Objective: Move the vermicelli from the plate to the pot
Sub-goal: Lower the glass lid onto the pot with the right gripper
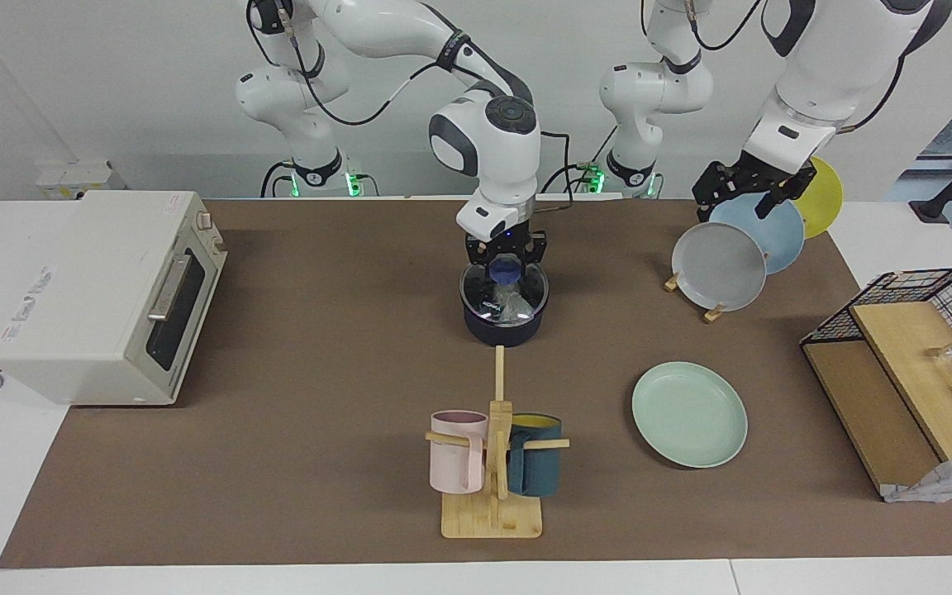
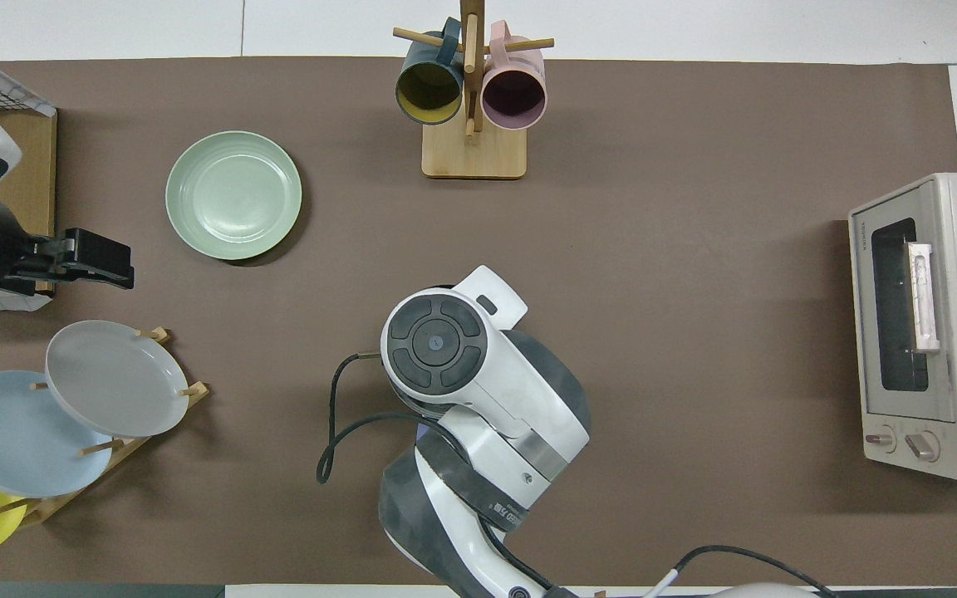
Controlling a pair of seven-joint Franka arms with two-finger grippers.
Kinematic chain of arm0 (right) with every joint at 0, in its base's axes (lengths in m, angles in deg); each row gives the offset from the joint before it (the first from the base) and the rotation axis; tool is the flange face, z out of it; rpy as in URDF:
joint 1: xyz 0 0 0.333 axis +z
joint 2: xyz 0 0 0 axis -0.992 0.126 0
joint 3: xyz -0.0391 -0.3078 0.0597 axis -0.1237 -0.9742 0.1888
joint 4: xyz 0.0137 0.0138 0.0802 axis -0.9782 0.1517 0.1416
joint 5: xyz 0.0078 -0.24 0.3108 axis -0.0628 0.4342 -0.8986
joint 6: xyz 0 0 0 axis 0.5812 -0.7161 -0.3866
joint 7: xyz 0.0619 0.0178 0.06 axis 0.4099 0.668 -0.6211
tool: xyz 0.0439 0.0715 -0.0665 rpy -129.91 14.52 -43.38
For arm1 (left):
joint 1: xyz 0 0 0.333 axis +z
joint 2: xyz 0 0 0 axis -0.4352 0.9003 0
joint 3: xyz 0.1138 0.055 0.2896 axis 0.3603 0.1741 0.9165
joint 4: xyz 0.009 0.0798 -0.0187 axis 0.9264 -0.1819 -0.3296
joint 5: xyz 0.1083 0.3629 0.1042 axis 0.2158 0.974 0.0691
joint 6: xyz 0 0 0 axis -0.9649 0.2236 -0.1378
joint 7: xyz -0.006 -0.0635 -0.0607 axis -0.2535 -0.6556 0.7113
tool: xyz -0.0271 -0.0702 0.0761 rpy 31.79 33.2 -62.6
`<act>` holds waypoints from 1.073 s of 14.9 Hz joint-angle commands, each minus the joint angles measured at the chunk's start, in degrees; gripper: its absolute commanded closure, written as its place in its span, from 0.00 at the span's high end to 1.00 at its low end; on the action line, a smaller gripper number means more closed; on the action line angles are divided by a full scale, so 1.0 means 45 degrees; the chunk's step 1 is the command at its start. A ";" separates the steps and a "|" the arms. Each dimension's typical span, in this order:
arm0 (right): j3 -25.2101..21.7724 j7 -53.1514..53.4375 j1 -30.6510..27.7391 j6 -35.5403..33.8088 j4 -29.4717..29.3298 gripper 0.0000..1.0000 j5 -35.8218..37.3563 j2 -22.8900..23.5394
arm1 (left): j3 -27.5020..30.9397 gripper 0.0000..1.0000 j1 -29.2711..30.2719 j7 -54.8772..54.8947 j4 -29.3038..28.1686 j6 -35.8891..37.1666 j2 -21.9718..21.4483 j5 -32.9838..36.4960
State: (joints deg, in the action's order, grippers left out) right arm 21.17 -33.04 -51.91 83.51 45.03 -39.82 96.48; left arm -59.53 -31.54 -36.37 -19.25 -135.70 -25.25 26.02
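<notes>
The right gripper holds a glass lid's blue knob on the pot, vermicelli inside; plate empty. Next: release. The left gripper waits, open and empty.

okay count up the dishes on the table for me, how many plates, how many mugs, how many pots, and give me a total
Plates: 4, the mint-green plate lying flat, plus grey, light blue and yellow on the wooden rack.
Mugs: 2, pink and dark teal, hanging on the mug stand.
Pots: 1, the navy pot under the right gripper.
Total: 7
</notes>
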 commanded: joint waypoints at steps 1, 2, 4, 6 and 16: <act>0.0010 0.0466 0.0057 0.0123 -0.0354 0.26 0.0223 0.0360 | -0.0054 1.00 0.0064 0.0147 0.0450 0.0259 0.0233 0.0288; 0.0010 0.0467 0.0057 0.0278 -0.0354 0.26 0.0242 0.0418 | -0.0054 1.00 0.0084 0.0147 0.0450 0.0278 0.0233 0.0288; 0.0010 0.0447 0.0096 0.0338 -0.0354 0.26 0.0359 0.0497 | -0.0151 1.00 0.0181 0.0167 0.0450 0.0336 0.0233 0.0288; 0.0010 0.0467 0.0115 0.0300 -0.0335 0.27 0.0476 0.0478 | -0.0307 1.00 0.0298 0.0148 0.0450 0.0336 0.0214 0.0268; 0.0010 0.0448 0.0155 0.0319 -0.0276 0.67 0.1024 0.0478 | -0.0269 1.00 0.0299 0.0186 0.0197 0.0220 0.0038 0.0229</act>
State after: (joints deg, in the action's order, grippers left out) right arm 21.17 -32.57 -51.31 84.43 44.40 -36.94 97.40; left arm -59.96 -31.08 -36.37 -19.05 -135.70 -25.13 26.03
